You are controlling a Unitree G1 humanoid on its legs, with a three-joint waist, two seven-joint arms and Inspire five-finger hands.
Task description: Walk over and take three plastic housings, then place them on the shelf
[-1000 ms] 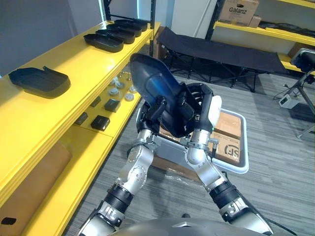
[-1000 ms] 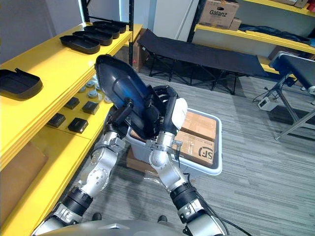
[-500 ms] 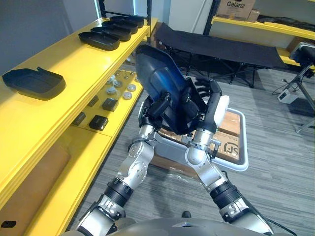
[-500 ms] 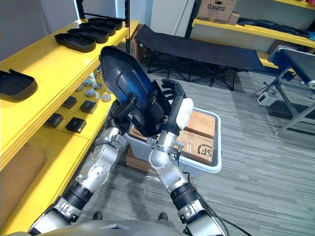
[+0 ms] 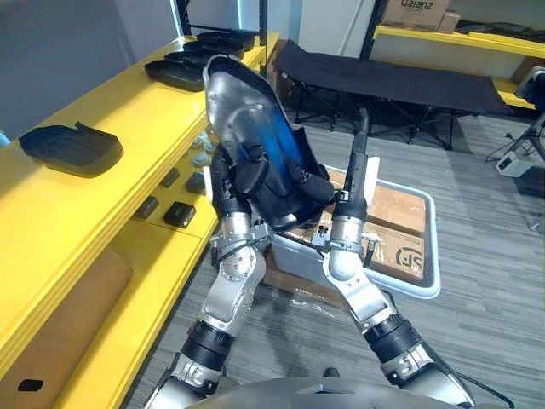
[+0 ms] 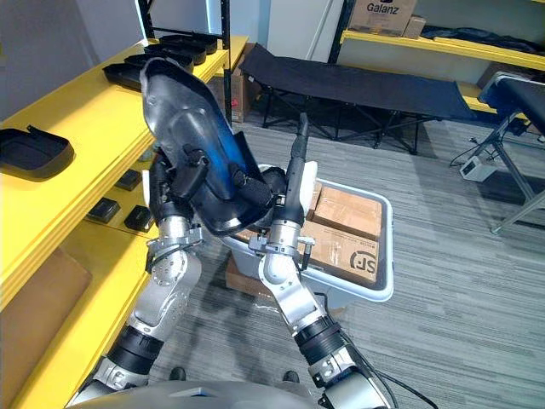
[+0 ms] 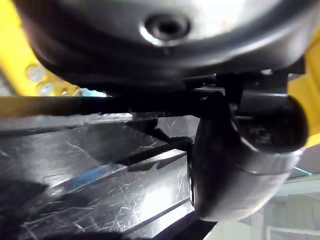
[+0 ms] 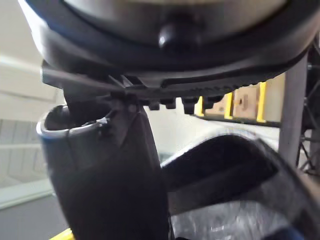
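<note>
Left hand fingers curl round held housing(s), count unclear; right hand fingers straight.

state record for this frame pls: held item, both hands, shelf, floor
held item: dark plastic housing(s), count unclear, tilted up on end, beside the shelf and above the bin
left hand: fingers curled on the held item
right hand: fingers straight, pointing up, at the held item's lower right edge
top shelf: lone housing near; row of housings at far end
lower shelf: small dark blocks
floor: grey bin holding cardboard boxes
placed: not yet
</note>
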